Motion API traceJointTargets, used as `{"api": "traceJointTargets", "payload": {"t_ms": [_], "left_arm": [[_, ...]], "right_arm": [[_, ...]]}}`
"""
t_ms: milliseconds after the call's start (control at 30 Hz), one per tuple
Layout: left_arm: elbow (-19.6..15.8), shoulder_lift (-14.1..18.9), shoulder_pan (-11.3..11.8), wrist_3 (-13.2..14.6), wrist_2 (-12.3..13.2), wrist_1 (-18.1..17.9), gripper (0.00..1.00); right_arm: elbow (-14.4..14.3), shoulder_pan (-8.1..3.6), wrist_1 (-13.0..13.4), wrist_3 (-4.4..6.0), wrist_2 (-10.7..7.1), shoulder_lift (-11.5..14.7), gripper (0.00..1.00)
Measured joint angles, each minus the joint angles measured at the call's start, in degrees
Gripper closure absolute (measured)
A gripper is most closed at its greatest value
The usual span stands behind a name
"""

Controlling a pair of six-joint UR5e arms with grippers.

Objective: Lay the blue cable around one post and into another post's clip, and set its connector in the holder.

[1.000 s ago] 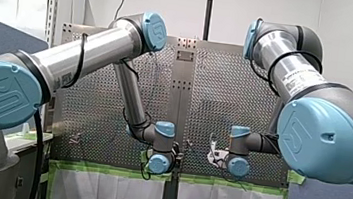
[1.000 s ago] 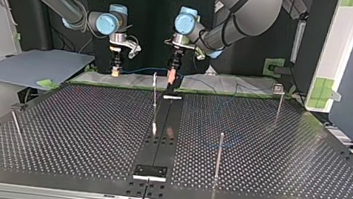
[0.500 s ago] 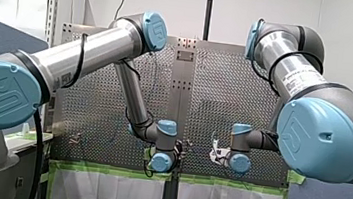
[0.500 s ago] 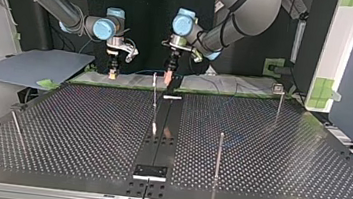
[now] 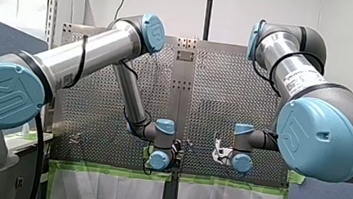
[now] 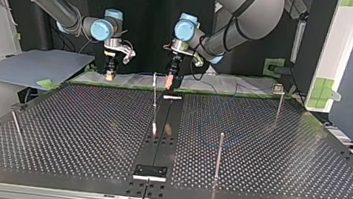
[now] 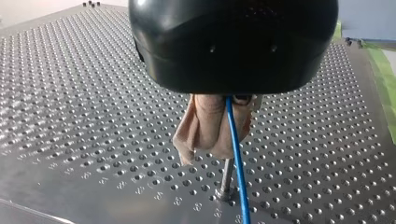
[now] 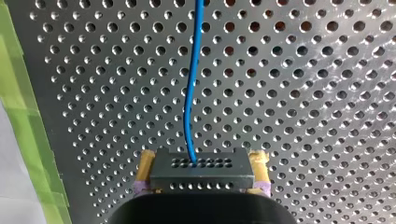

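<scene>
Blue cable: thin, smooth, round; one end enters the connector, and further along our left hand pinches it, just beside a post.
Connector: dark grey flat block with rows of small holes.
Yellow pads: our right hand clamps them on the connector's two ends.
Beige pads: closed on the cable.
Post: slim upright metal rod on the counter.
Counter: grey perforated metal.

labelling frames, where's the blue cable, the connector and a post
blue cable (image 8: pixel 189 112): right wrist view, middle of its run
connector (image 8: pixel 198 170): right wrist view, black face
post (image 7: pixel 227 179): left wrist view, lower shaft
</scene>
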State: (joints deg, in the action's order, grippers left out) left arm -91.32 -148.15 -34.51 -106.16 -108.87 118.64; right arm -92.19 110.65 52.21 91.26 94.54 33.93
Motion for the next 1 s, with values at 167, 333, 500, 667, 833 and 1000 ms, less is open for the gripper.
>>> {"api": "traceJointTargets", "payload": {"t_ms": [167, 333, 500, 667, 833, 1000], "left_arm": [[1.79, -1.27, 0.41, -0.74, 0.32, 1.61, 0.98], [2.96, -1.86, 0.66, -1.06, 0.51, 2.51, 0.98], [4.25, -2.33, 1.08, -1.13, 0.55, 3.79, 0.98], [6.45, -3.58, 1.49, -1.26, 0.83, 5.66, 0.98], [8.22, -4.05, 1.65, -1.44, 1.86, 6.6, 0.98], [9.84, -4.09, 1.79, -2.56, 2.3, 7.25, 0.98]], "right_arm": [[0.02, -0.31, 0.13, -0.72, -0.03, -0.07, 1.0], [0.03, -0.47, 0.66, -0.87, -0.04, -0.15, 1.0], [0.03, -0.73, 1.93, -0.76, -0.04, -0.25, 1.0], [0.19, -0.95, 2.38, -0.54, -0.1, -0.33, 1.0], [0.53, -1.19, 2.15, -0.61, -0.2, -0.38, 1.0], [1.16, -1.69, 2.19, -0.72, -0.23, -0.46, 1.0]]}}
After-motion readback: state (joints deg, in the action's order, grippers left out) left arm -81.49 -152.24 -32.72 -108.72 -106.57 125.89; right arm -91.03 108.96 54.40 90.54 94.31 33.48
